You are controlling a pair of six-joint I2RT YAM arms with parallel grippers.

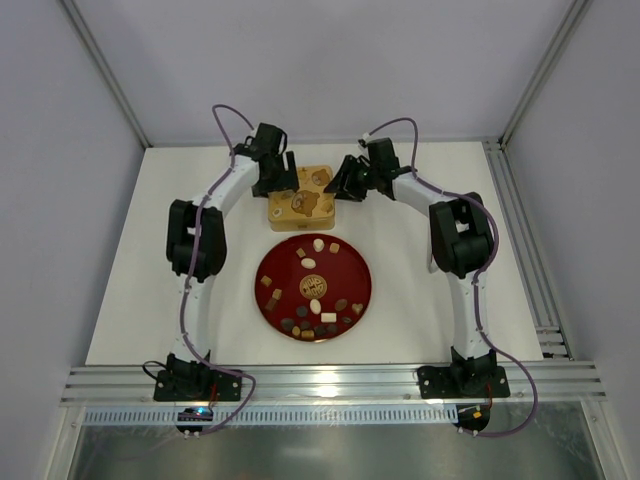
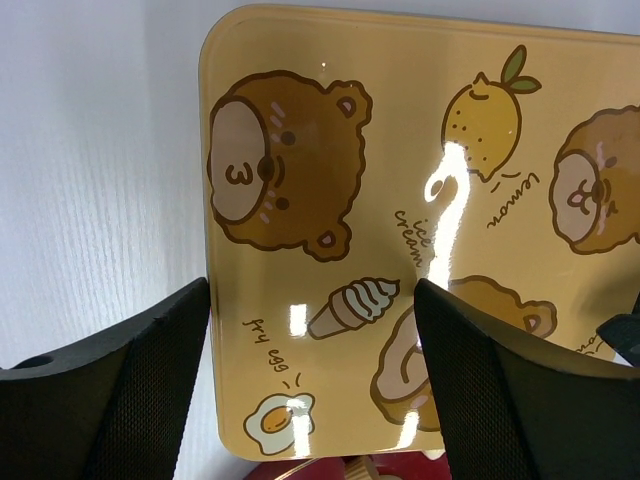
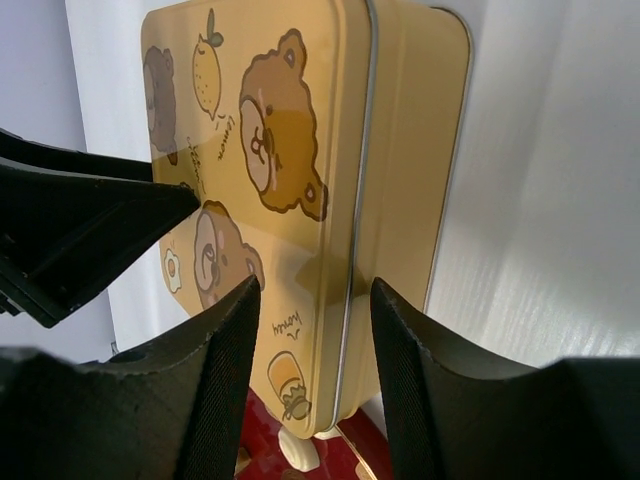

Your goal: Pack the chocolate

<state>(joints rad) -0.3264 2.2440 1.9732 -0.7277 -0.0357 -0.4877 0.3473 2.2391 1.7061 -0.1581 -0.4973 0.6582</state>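
Top external: chocolate (image 1: 309,263) on plate (image 1: 345,268), apart from left pincer (image 1: 284,188), right pincer (image 1: 341,187).

The left gripper (image 2: 312,300) hangs over a gold box (image 2: 400,150) with its two black fingers (image 2: 140,390) spread wide, one at the lid's left edge, the other over the lid. The closed lid is glossy, printed with brown bears, a lemon, an ice cream cone and a fried egg. White table (image 2: 90,150) lies to the left. At the box's near edge a sliver of red plate (image 2: 300,472) shows, with a pale chocolate (image 2: 362,467) on it
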